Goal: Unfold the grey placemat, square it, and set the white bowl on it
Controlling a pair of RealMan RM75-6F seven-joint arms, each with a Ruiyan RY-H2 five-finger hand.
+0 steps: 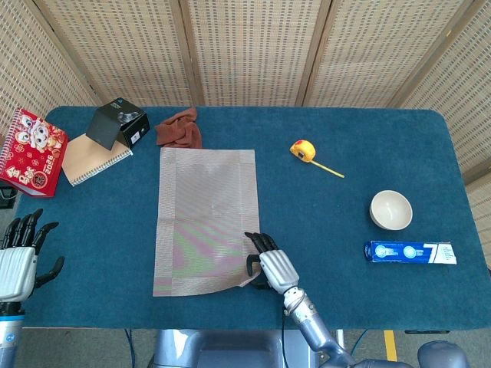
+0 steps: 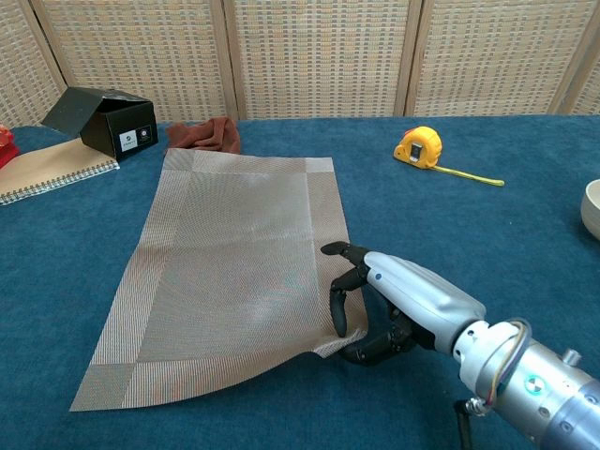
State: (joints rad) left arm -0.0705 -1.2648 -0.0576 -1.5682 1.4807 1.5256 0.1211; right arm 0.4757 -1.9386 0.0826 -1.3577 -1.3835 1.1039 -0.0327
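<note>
Right hand (image 2: 394, 305) pinches grey placemat (image 1: 205, 218) near-right corner, lifted; left hand (image 1: 19, 261) open, idle; white bowl (image 1: 390, 209) empty, well apart right.

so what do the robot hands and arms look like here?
Right robot hand: silver-grey shell over the back, black fingers, a metallic wrist with thin coloured wires looped at the cuff and a small green light. Left robot hand: the same silver back and black fingers.
</note>
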